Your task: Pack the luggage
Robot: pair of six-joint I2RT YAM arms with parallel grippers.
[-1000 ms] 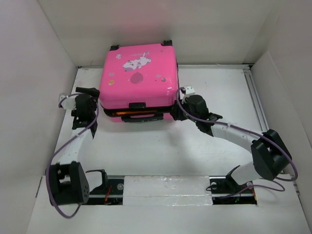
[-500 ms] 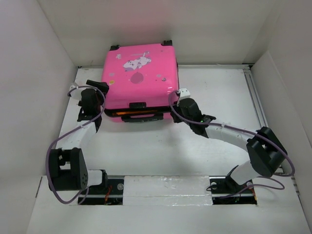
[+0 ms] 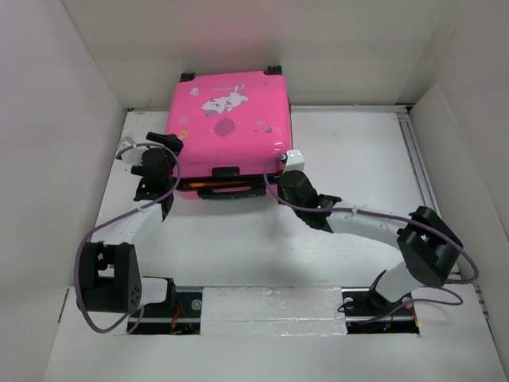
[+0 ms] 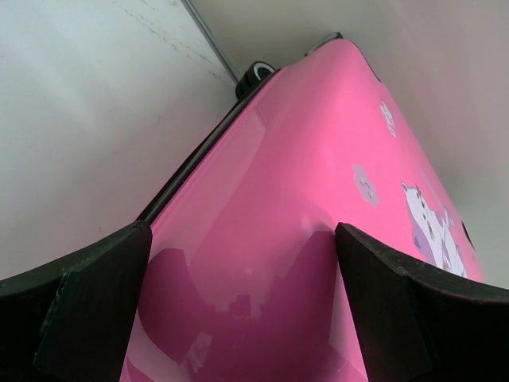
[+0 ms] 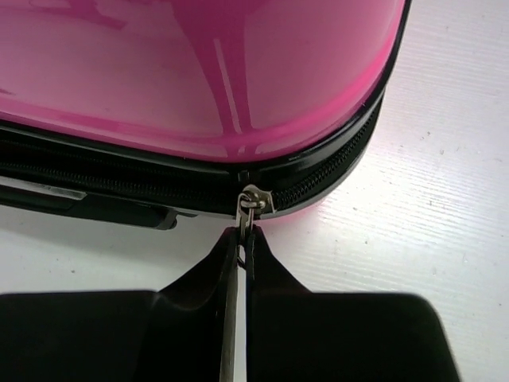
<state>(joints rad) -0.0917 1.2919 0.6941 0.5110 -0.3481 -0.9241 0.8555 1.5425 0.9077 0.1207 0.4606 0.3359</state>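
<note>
The luggage (image 3: 228, 127) lies flat in the upper middle of the overhead view, pink printed shell up, its far end close against the back wall (image 3: 334, 48), which carries a faint pink glow just above it. It rests on a white table (image 3: 358, 151) boxed in by plain white panels: one slanting down the left of the frame (image 3: 56, 159), another at the right (image 3: 469, 135). A pale metal rail (image 3: 417, 159) runs along the table's right edge, and a taped strip (image 3: 270, 310) crosses the bottom between the arm bases. Close up, the tabletop (image 5: 429, 199) shows fine parallel ridges and a few dark specks. A thin orange line (image 3: 219, 185) shows in the seam on the case's near side. The left gripper (image 3: 165, 151) sits at the case's near left corner, jaws spread wide to either side of the glossy shell (image 4: 318, 175) and gripping nothing. The right gripper (image 3: 280, 177) is at the near right corner, its fingers (image 5: 262, 270) pinched together on the metal zipper pull (image 5: 248, 208) hanging from the black zipper trim (image 5: 318, 183).
</note>
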